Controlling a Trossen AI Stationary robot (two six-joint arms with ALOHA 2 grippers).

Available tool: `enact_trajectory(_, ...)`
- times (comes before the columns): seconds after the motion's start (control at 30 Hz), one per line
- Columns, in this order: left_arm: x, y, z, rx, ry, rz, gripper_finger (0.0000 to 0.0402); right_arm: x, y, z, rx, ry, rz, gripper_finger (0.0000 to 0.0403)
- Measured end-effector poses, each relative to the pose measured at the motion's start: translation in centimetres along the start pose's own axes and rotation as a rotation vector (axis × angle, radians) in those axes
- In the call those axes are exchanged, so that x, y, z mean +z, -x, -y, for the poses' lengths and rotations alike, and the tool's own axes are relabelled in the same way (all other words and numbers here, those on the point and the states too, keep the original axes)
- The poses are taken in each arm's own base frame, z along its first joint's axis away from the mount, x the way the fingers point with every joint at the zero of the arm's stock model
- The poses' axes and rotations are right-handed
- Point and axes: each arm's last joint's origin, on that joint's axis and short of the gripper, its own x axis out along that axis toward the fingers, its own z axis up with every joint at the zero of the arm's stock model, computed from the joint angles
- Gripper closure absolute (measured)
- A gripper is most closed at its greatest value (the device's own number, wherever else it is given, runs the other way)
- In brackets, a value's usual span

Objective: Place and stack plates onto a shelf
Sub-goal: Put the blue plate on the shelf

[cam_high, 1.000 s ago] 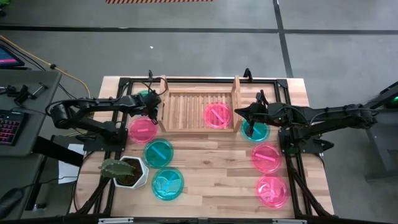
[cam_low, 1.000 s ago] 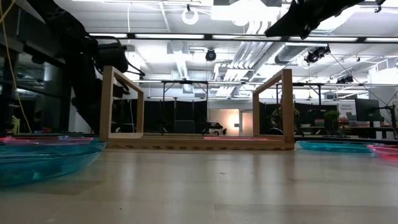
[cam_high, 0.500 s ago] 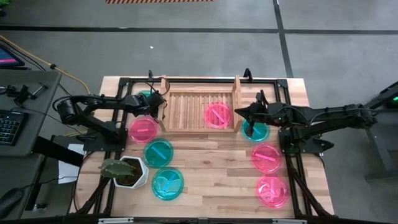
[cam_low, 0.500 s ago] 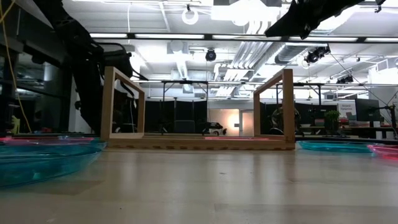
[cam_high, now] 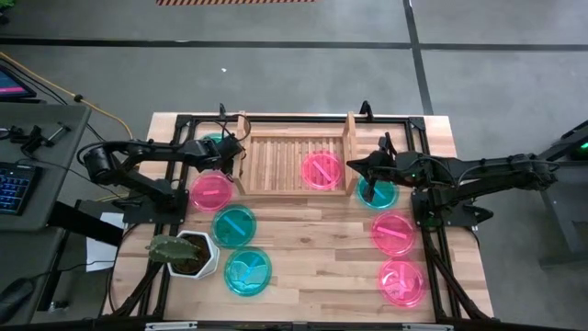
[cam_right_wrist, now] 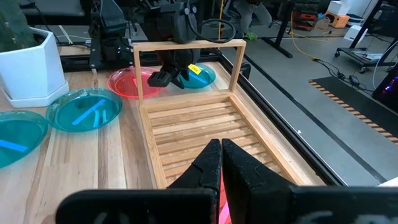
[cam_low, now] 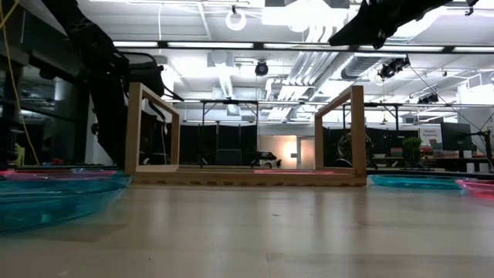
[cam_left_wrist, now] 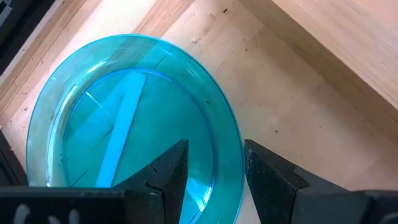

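The wooden shelf [cam_high: 289, 152] stands at the table's far side with one pink plate [cam_high: 322, 170] lying on its slats. My left gripper [cam_high: 230, 152] is open over a teal plate [cam_left_wrist: 124, 118] beside the shelf's left rail. One finger [cam_left_wrist: 168, 174] stands inside the plate's rim [cam_left_wrist: 233, 149] and the other [cam_left_wrist: 267, 180] outside; I see no touch. My right gripper [cam_high: 352, 165] is shut over the shelf's right end [cam_right_wrist: 221, 144], pointing toward the table's left, with the pink plate showing below it. Other plates lie flat on the table.
Left of the shelf lie a pink plate [cam_high: 212, 191] and two teal plates [cam_high: 234, 223] [cam_high: 248, 271], next to a white plant pot [cam_high: 188, 253]. On the right lie a teal plate [cam_high: 378, 192] and two pink plates [cam_high: 394, 232] [cam_high: 401, 280]. Bare wood lies in the table's near middle.
My left gripper has come down a little over the teal plate beside the shelf's left rail. No plate has moved.
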Motion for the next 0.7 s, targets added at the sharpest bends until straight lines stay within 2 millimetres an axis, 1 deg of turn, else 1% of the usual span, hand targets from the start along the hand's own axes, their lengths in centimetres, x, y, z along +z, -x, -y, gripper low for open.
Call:
enact_trajectory(0.1, -0.04, -0.01, 0.0, 0.001, 0.005, -0.003, 0.0258, 0.0, 0.0, 0.0, 0.0, 0.001, 0.0, 0.0402)
enact_trajectory(0.2, -0.06, -0.02, 0.0, 0.001, 0.007, -0.005, 0.0272, 0.0, 0.0, 0.0, 0.0, 0.001, 0.0, 0.0402)
enact_trajectory(0.3, -0.07, -0.02, 0.0, 0.001, 0.016, -0.006, 0.0299, 0.0, 0.0, 0.0, 0.0, 0.0, 0.0, 0.0402)
enact_trajectory(0.57, -0.08, -0.03, 0.0, 0.001, 0.025, -0.006, 0.0384, 0.0, 0.0, 0.0, 0.001, 0.0, 0.0, 0.0402)
enact_trajectory(0.63, -0.08, -0.03, 0.0, 0.002, 0.027, -0.006, 0.0397, 0.0, 0.0, 0.0, 0.001, 0.0, 0.0, 0.0402)
enact_trajectory(0.7, -0.07, -0.02, -0.01, 0.002, 0.034, -0.006, 0.0398, 0.0, 0.0, 0.0, 0.002, 0.001, 0.0, 0.0402)
